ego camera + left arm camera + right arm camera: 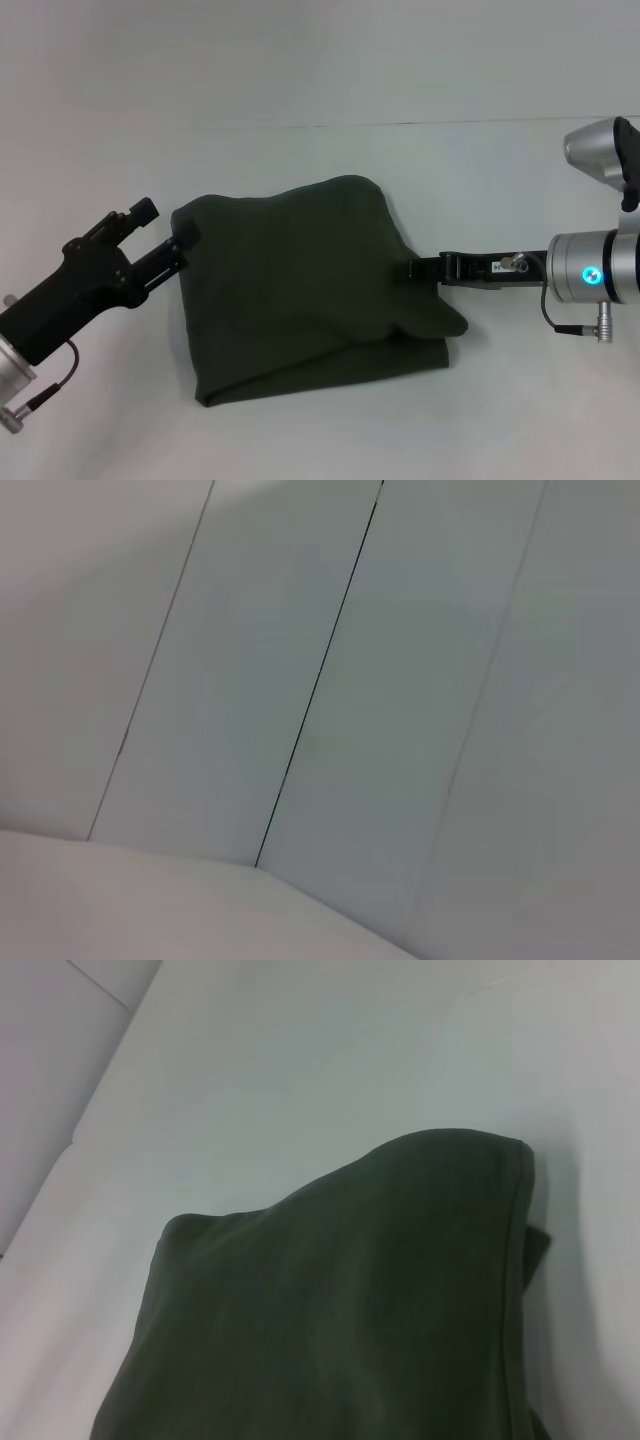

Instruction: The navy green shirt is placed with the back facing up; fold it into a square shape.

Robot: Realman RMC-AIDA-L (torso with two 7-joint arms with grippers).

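Observation:
The navy green shirt (300, 290) is a dark green, partly folded bundle in the middle of the white table, plain side up, with no lettering showing. Its upper layer is above a lower layer that lies on the table. My left gripper (183, 245) is open near the shirt's upper left corner. My right gripper (418, 268) is part open at the shirt's right edge. The right wrist view shows the shirt (340, 1310) close up, with a hemmed edge. The left wrist view shows no shirt.
The white table (320, 430) stretches around the shirt to a pale back wall. The left wrist view shows only white wall panels (330, 680) with thin dark seams and part of the white table. No other objects are in view.

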